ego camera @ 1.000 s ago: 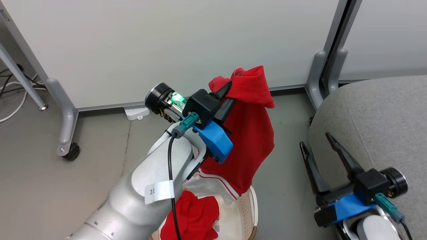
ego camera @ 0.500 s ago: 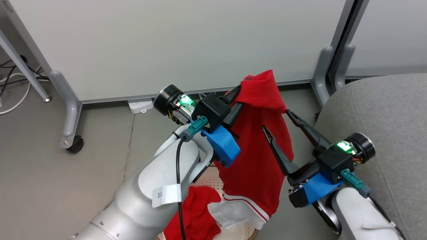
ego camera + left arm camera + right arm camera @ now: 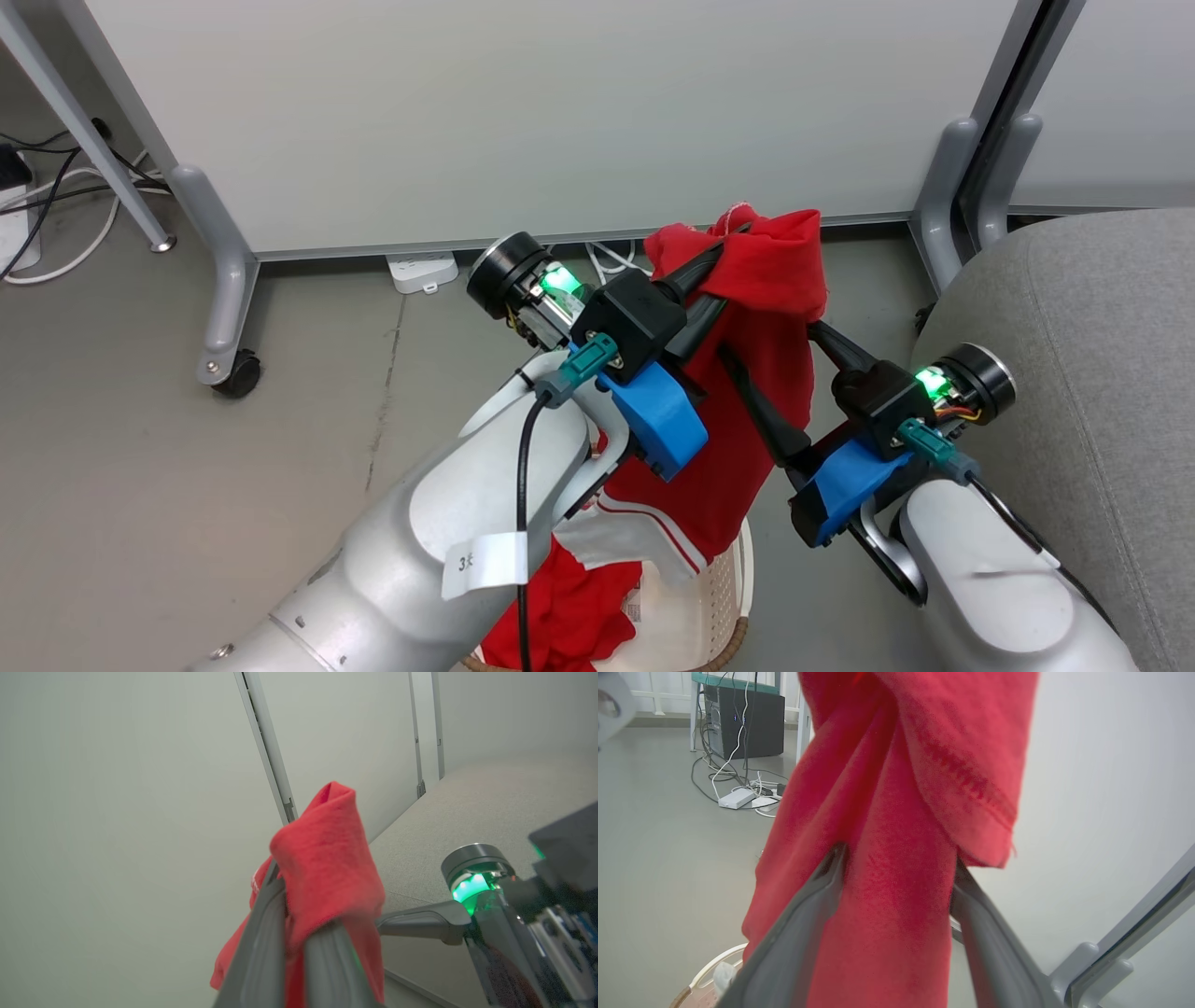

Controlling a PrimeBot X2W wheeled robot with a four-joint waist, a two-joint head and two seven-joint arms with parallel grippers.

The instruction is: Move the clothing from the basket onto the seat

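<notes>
Red clothing (image 3: 738, 420) hangs above the basket (image 3: 724, 597), its top clamped between the fingers of the left gripper (image 3: 714, 271). The right gripper (image 3: 766, 341) has its fingers apart on either side of the hanging fabric. Another red garment (image 3: 551, 607) lies inside the basket. The grey seat (image 3: 1074, 327) stands right of the basket.

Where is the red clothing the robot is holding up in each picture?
Head view: the red garment hangs at centre from the left gripper, its striped end down by the basket.
Left wrist view: the red garment sits at centre, bunched over that gripper's finger ends.
Right wrist view: the red garment runs down the middle, between the open right gripper fingers.
Shared landmark: the white partition panel behind it.
</notes>
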